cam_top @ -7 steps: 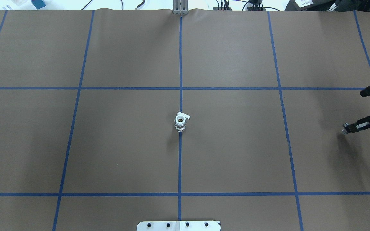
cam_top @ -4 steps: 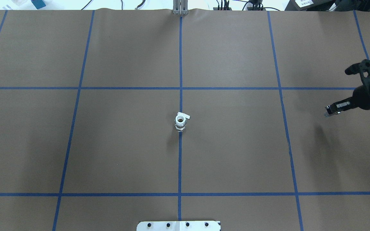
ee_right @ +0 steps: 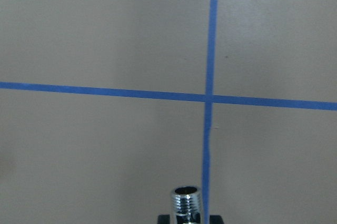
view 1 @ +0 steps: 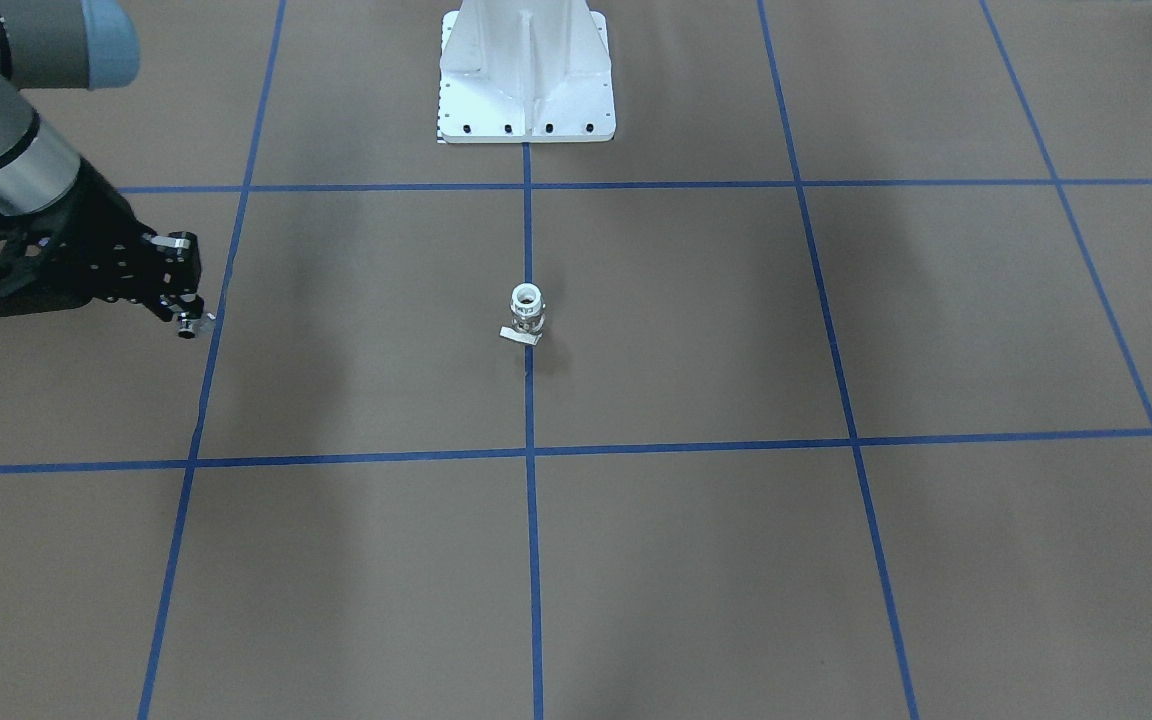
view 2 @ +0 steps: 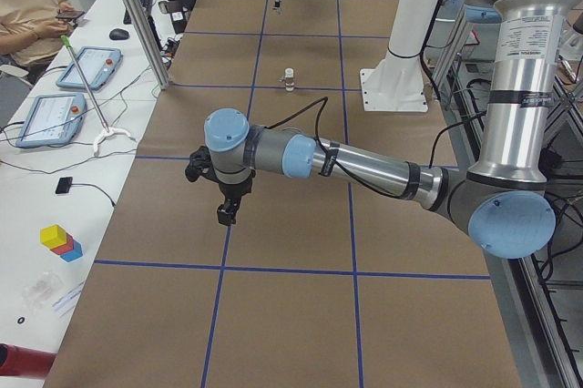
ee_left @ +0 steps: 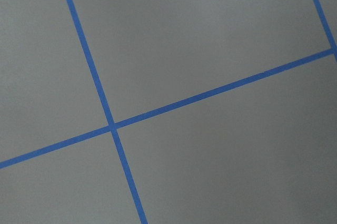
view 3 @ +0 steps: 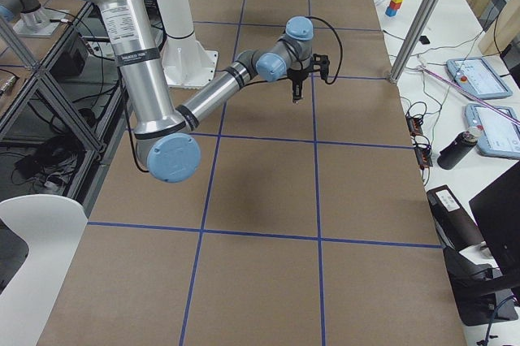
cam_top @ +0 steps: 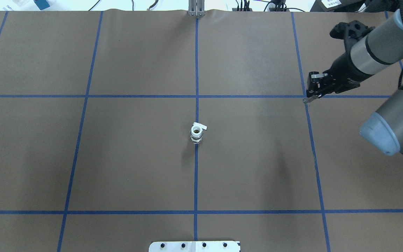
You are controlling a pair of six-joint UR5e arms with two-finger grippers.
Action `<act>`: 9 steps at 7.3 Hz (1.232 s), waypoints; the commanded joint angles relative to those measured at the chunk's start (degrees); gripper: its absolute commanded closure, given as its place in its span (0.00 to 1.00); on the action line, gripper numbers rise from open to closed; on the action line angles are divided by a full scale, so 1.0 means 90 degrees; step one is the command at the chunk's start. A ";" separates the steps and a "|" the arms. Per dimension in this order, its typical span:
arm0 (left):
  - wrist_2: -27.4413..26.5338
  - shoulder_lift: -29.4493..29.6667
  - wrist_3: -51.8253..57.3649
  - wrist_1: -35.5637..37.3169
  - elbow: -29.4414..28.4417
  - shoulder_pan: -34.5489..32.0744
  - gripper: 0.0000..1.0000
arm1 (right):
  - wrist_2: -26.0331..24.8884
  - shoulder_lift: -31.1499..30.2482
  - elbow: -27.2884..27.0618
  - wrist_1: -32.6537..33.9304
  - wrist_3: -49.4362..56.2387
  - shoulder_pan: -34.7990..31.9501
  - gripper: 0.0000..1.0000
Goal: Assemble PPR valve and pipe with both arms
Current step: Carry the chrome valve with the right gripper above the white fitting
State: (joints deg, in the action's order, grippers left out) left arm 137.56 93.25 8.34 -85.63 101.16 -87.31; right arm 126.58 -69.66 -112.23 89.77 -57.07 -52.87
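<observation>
The PPR valve (cam_top: 197,132) stands upright at the table's centre on the middle blue line, white collar up, pale handle tab to one side; it also shows in the front view (view 1: 526,312) and the left view (view 2: 289,79). My right gripper (cam_top: 309,98) is shut on the chrome pipe (ee_right: 186,202) and hovers over a tape crossing, far right of the valve. The pipe sticks out of the fingers in the front view (view 1: 202,322). My left gripper (view 2: 225,213) shows only in the left side view, high over the table; I cannot tell whether it is open.
The white bolted pedestal (view 1: 526,80) stands at the robot's side of the table. Blue tape lines (cam_top: 196,70) grid the brown cover. Aluminium posts (view 2: 137,15), tablets (view 2: 86,69) and coloured blocks (view 2: 58,241) are off the far edge.
My right arm has swung in from the right edge, moving farther away and to the left with the pipe in its fingers. The valve has not moved.
</observation>
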 commanded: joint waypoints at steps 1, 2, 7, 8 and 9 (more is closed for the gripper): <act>-0.0001 0.0000 -0.0018 -0.0007 -0.0020 -0.0006 0.00 | -0.0342 0.1455 -0.0010 0.1250 -0.1582 0.0617 1.00; -0.0001 0.0000 -0.0018 -0.0007 -0.0029 -0.0005 0.00 | -0.0944 0.1973 0.0096 0.1604 -0.2381 0.1084 1.00; -0.0001 -0.0010 -0.0009 -0.0008 -0.0029 -0.0015 0.00 | -0.2101 0.3354 0.1657 0.1862 -0.4126 0.2191 1.00; -0.0001 -0.0010 -0.0009 -0.0017 -0.0049 -0.0006 0.00 | -0.2121 0.3374 0.1747 0.1871 -0.4137 0.2308 1.00; -0.0001 -0.0010 -0.0009 -0.0017 -0.0049 -0.0005 0.00 | -0.2160 0.3375 0.1777 0.1862 -0.4205 0.2396 1.00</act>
State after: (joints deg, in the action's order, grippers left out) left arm 137.55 93.17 8.26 -85.76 100.78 -87.41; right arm 107.70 -39.66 -97.19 106.56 -94.16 -32.50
